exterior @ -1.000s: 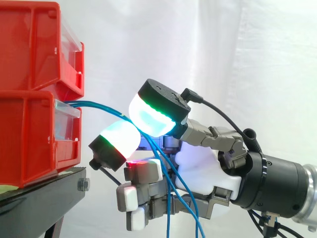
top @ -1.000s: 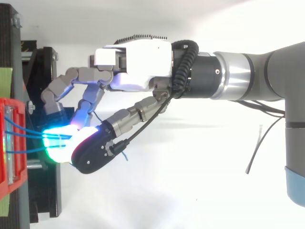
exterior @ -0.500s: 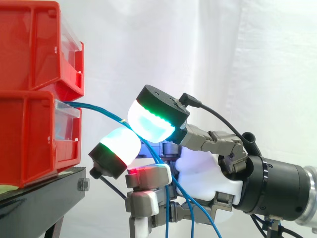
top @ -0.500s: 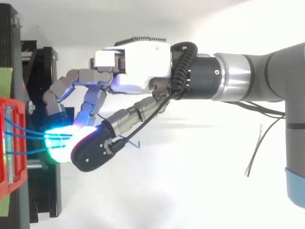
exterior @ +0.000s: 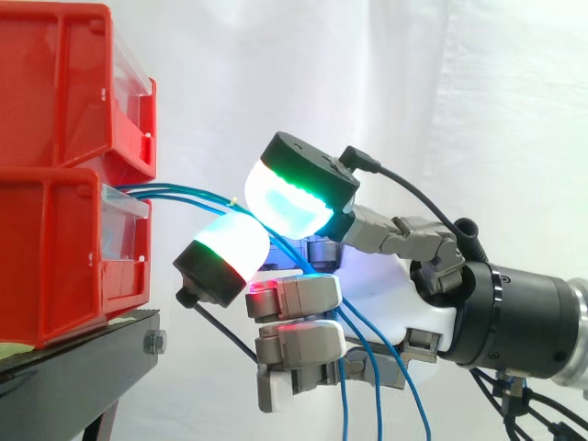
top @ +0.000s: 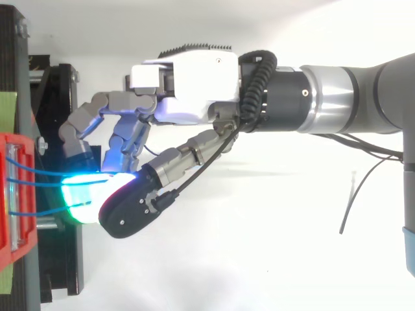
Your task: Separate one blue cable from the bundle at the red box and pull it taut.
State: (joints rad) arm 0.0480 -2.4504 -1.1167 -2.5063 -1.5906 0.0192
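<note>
A bundle of thin blue cables point(exterior: 184, 193) comes out of the front of the lower red bin point(exterior: 55, 257) and runs almost level to my hand point(exterior: 390, 299). The cables pass between two glowing pads, a green-cyan pad point(exterior: 294, 197) above and a white pad point(exterior: 234, 248) below, which close on them. Past the pads the cables drop in loose strands behind the curled lower fingers point(exterior: 299, 344). In the top view the hand point(top: 194, 97) reaches left, and three cable strands point(top: 39, 183) span from the bin point(top: 10, 220) to the pads.
A second red bin point(exterior: 64, 83) is stacked on the lower one. Both stand on a black stand point(exterior: 73, 367), whose edge lies just left of and below the hand. A white curtain hangs behind. The arm point(top: 350, 97) comes in from the right.
The hand has risen and drawn slightly right, away from the bins. The cables now run flatter from the bin. The lower fingers have curled further in.
</note>
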